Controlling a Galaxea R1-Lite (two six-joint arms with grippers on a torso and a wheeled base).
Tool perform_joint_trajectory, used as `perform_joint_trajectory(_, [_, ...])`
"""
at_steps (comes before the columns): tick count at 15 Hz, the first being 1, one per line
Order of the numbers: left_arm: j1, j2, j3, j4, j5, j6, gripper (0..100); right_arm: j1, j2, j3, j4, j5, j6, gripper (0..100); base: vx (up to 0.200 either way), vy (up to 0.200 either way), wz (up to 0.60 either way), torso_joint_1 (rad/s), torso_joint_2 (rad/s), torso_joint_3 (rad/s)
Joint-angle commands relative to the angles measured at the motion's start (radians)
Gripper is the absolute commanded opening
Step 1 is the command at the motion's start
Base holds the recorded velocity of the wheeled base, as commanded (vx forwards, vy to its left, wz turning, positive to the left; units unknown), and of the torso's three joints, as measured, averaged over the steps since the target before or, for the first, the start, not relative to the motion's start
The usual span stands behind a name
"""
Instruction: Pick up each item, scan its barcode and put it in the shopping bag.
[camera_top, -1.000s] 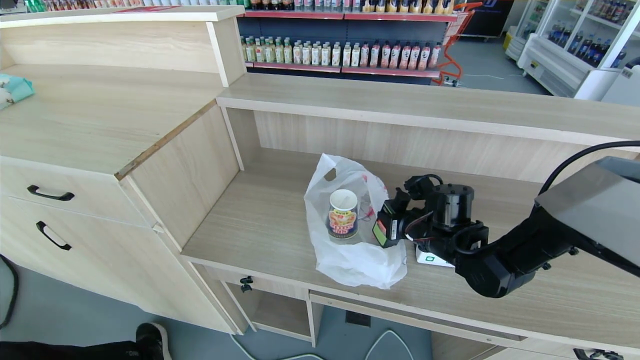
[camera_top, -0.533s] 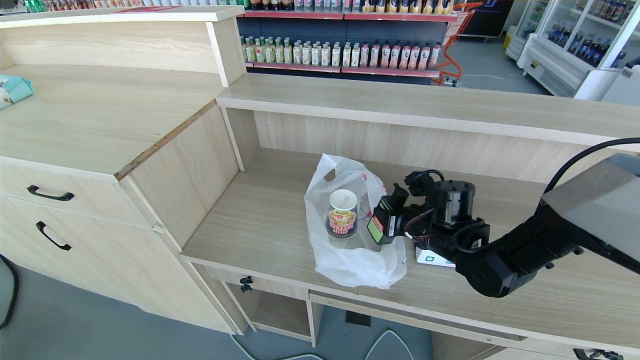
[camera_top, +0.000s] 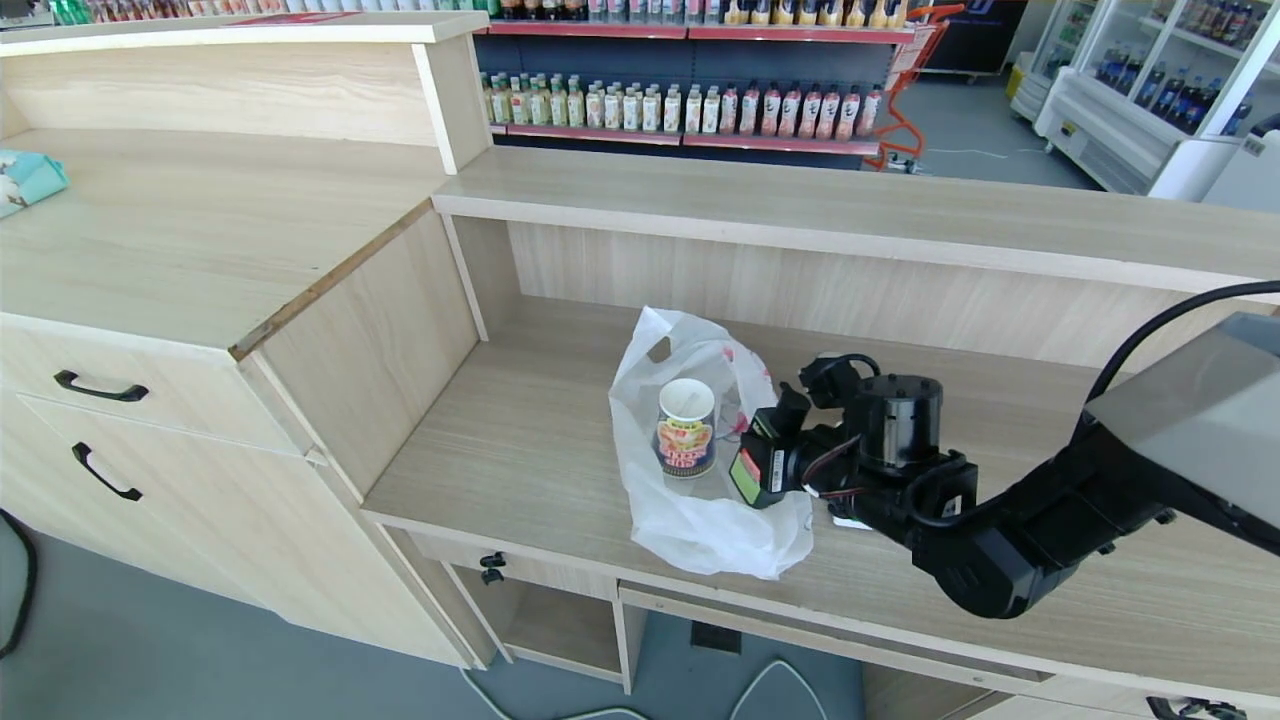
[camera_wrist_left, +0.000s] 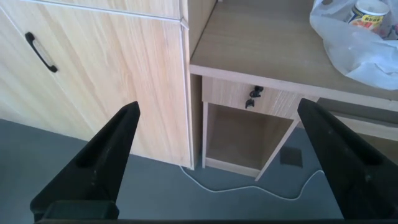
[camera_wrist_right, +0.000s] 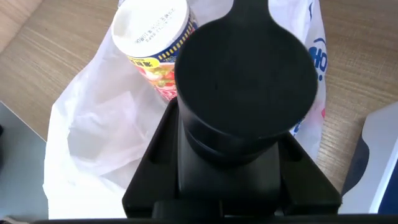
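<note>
My right tool (camera_top: 778, 452) grips a dark container (camera_top: 755, 470) beside the shopping bag (camera_top: 700, 530); the soft rim may fold and block entry.

Black right arm (camera_top: 1010, 555) with grey shell (camera_top: 1190, 420) and black cable (camera_top: 1150, 325); left pincer (camera_wrist_left: 217, 106) has black tapered fingers (camera_wrist_left: 99, 162).

Convenience shop, wooden checkout counter (camera_top: 700, 215), shelves of bottled drinks (camera_top: 680, 105) behind, glass-door drinks fridge (camera_top: 1150, 90).
</note>
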Motion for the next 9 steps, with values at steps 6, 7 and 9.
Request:
perform_joint_trajectory(6, [0.0,0.0,0.0,0.0,0.001,0.0,100,0.004,-0.007,0.003,0.003,-0.008,-0.005,0,0.0,0.0,0.0,0.0,0.0,0.0])
perform_joint_trajectory(7, [0.0,0.0,0.0,0.001,0.001,0.0,100,0.004,-0.007,0.003,0.003,-0.008,-0.007,0,0.0,0.0,0.0,0.0,0.0,0.0])
perform_joint_trajectory(9, [0.0,0.0,0.0,0.0,0.001,0.0,100,0.004,-0.007,0.003,0.003,-0.008,-0.009,0,0.0,0.0,0.0,0.0,0.0,0.0])
